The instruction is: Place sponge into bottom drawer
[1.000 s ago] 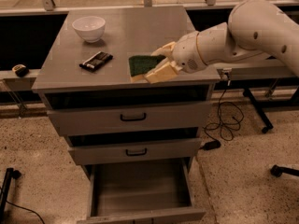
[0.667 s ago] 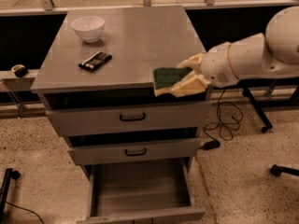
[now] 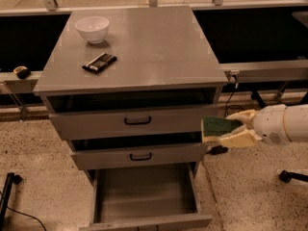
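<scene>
Standing in the middle, the grey cabinet (image 3: 154, 47) had its bottom drawer (image 3: 144, 191) pulled out, showing a plain grey inside. The white arm (image 3: 288, 125) reached in from the right. Its gripper (image 3: 225, 128) hung beside the cabinet's right front corner, level with the two upper drawers, and pinched the sponge (image 3: 216, 125) between its fingers. The sponge was above and to the right of the open drawer. A white bowl (image 3: 92, 29) and a black packet (image 3: 99, 62) sat on the cabinet top.

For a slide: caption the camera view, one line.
Pale two-finger gripper, jaws shut on a green-and-yellow rectangular sponge, right of the grey metal cabinet, higher than its open bottom drawer.
</scene>
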You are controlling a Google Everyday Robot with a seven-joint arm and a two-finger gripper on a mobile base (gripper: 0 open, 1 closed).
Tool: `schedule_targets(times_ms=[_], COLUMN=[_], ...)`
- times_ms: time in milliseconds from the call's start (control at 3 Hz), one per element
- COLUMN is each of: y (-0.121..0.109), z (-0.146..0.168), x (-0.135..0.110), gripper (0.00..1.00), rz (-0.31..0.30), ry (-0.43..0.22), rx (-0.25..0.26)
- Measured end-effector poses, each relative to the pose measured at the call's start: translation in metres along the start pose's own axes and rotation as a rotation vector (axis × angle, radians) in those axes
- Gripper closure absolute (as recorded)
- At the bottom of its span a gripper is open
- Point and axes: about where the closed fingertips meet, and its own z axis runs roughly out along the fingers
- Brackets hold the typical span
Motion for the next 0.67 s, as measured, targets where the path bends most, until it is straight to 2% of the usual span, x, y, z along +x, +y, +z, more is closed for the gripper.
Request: schedule_targets(times_ms=[333, 667], y=[0.001, 0.016], z=[0.004, 0.06], x=[0.002, 0.039], gripper=[1.0, 1.0], rz=[0.003, 0.061], ry=[0.002, 0.028], rx=[-0.002, -0.029])
